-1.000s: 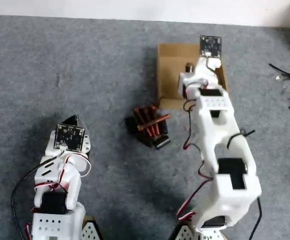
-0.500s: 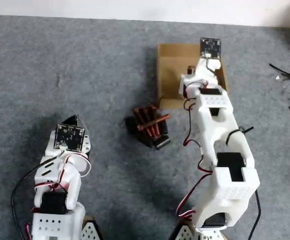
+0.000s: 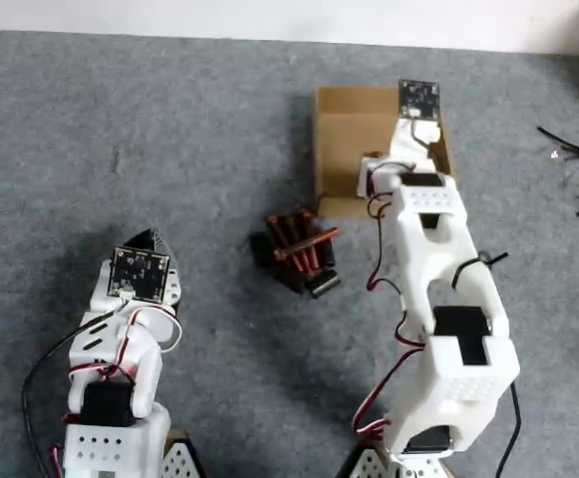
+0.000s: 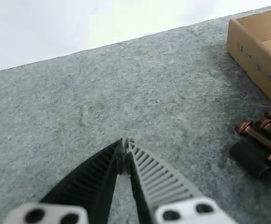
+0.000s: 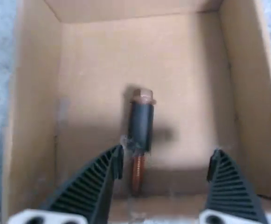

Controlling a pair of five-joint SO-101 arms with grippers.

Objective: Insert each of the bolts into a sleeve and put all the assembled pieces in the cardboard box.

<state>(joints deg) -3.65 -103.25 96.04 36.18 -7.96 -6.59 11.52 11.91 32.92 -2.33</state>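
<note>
In the cardboard box (image 5: 32, 116), one bolt (image 5: 142, 97) in one sleeve (image 5: 140, 125)

The cardboard box (image 5: 32, 116) is matt, the bolt (image 5: 137, 175) coppery metal, the sleeve (image 5: 140, 126) smooth black, the table cover (image 3: 169, 129) rough cloth.
</note>
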